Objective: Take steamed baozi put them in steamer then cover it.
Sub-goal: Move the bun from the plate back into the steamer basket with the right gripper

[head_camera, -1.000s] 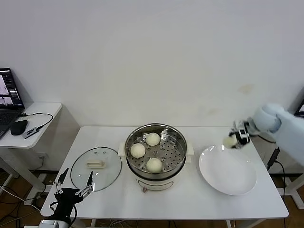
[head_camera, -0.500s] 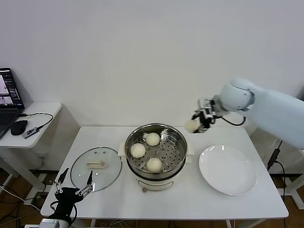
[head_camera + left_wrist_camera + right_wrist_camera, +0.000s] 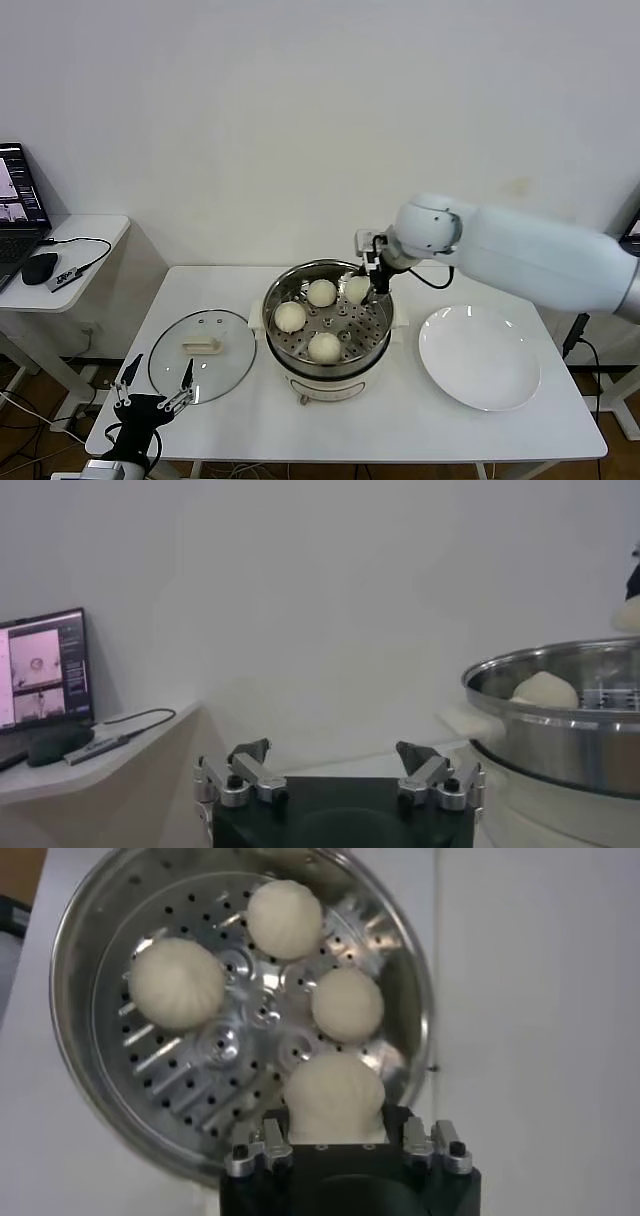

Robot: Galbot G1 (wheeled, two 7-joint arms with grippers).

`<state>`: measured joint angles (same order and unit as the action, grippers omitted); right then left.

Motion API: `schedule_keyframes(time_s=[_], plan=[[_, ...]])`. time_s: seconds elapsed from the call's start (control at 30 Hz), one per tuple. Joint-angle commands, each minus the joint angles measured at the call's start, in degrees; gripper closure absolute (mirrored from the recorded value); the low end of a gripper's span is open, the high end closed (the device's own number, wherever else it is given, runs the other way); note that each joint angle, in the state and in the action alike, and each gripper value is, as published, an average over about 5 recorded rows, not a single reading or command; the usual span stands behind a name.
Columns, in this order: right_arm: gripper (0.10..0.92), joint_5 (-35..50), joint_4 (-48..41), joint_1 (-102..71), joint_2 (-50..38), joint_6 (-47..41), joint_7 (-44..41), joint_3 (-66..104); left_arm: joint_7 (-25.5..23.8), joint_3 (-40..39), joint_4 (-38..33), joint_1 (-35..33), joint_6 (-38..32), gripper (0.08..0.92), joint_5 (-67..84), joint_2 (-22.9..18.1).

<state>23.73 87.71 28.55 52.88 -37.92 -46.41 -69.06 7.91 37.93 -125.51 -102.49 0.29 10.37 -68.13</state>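
Progress: three small, smooth, cream-white round buns (image 3: 322,292) (image 3: 290,316) (image 3: 324,346) lie on the perforated tray of the round shiny steel steamer pot (image 3: 328,316) on its white base; the fourth cream-white bun (image 3: 357,288) is not yet set down.
Right gripper: the right gripper (image 3: 368,282) is clamped on the fourth bun and hangs just above the far right part of the pot; in the right wrist view the bun (image 3: 333,1098) sits between its fingers (image 3: 262,1145), with the tray directly under it.
Free place: a bare part of the tray is below the held bun, beside the nearest bun (image 3: 347,1004).
Left gripper: the left gripper (image 3: 155,392) is parked well above the near left corner of the white table (image 3: 400,420), its fingers spread apart and holding nothing.
Cover: the round clear glass lid with metal rim and cream-white handle (image 3: 202,354) lies flat on the table, just in front of the left gripper and beside the pot.
Plate: the flat white plate (image 3: 479,358) is bare, well to the right of the right gripper.
Left to do: I judge that the last bun must be released on the tray, then the lid put on the pot.
Change: one second ago the right gripper with the bun was far right, beyond the plate; half a second ago it was near the right edge of the pot; now it is over the tray. The three buns, the lid and the left gripper have not moved.
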Motion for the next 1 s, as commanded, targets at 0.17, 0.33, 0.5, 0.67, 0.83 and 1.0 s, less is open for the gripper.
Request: schedule_keyframes(time_s=[0.17,0.33,0.5,0.67,0.83,1.0], plan=[[0.44,0.8,-2.0,-3.9,4.4,-3.7,2.5,-1.7,0.0,0.1,0.3,0.2,0.0,0.177,0.1,0.1],[0.44,-0.1,-2.3,-4.7,4.2,-3.7,2.5,-1.7,0.0,0.0,0.4,0.4,-0.1,0.177,0.1,0.0],[0.44,-1.0,-3.0,-5.6,4.5,-3.7,2.7,-1.2,0.0,0.0,0.5,0.4,-0.1,0.177,0.1,0.1],[0.44,-1.1,-3.0,-5.7,4.7,-3.7,2.7,-0.7,0.0,0.1,0.5,0.4,-0.1,0.177,0.1,0.0],[0.438,-1.5,-2.7,-5.2,4.3,-3.8,1.9,-0.6,0.0,0.0,0.5,0.4,-0.1,0.177,0.0,-0.1],[0.339,-1.7,-1.6,-4.4,3.2,-3.8,1.3,0.3,0.0,-0.1,0.5,0.3,-0.1,0.177,0.0,-0.2]])
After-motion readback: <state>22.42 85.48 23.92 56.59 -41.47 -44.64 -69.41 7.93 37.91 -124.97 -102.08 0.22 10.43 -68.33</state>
